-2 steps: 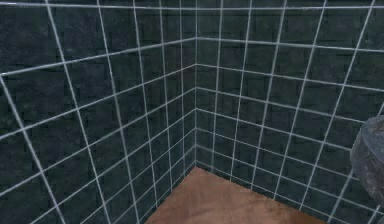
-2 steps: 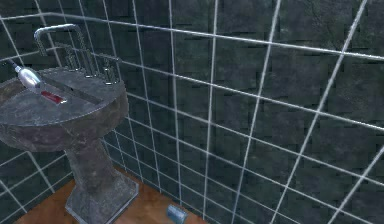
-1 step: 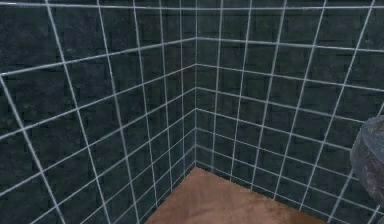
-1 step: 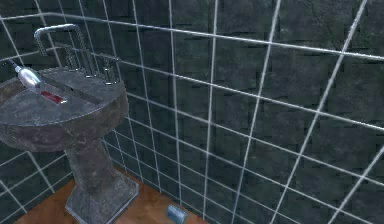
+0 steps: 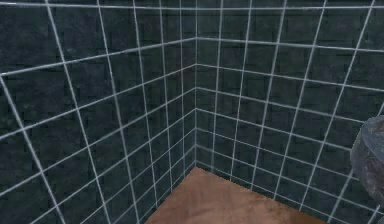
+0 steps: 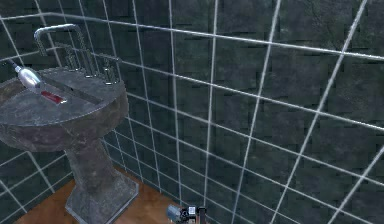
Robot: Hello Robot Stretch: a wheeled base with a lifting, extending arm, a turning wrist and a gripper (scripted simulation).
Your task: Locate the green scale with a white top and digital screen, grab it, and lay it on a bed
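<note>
At the bottom edge of the arm side view, just left of the middle, two small white marker squares stand with my gripper (image 6: 177,213) as a small dark shape beside them, low against the wooden floor and the tiled wall. Its far end is too small to make out, so I cannot tell whether it holds anything. A grey stone pedestal sink (image 6: 62,118) stands at the arm side view's left. On its top lie a white tube-like item (image 6: 28,76) and a small red thing (image 6: 52,97).
Dark blue tiled walls meet in a corner (image 5: 196,100) straight ahead, close by. A strip of wooden floor (image 5: 215,202) lies below them. A grey rounded edge (image 5: 372,160), likely the sink, sits at the forward view's right. A metal faucet (image 6: 72,45) rises behind the basin.
</note>
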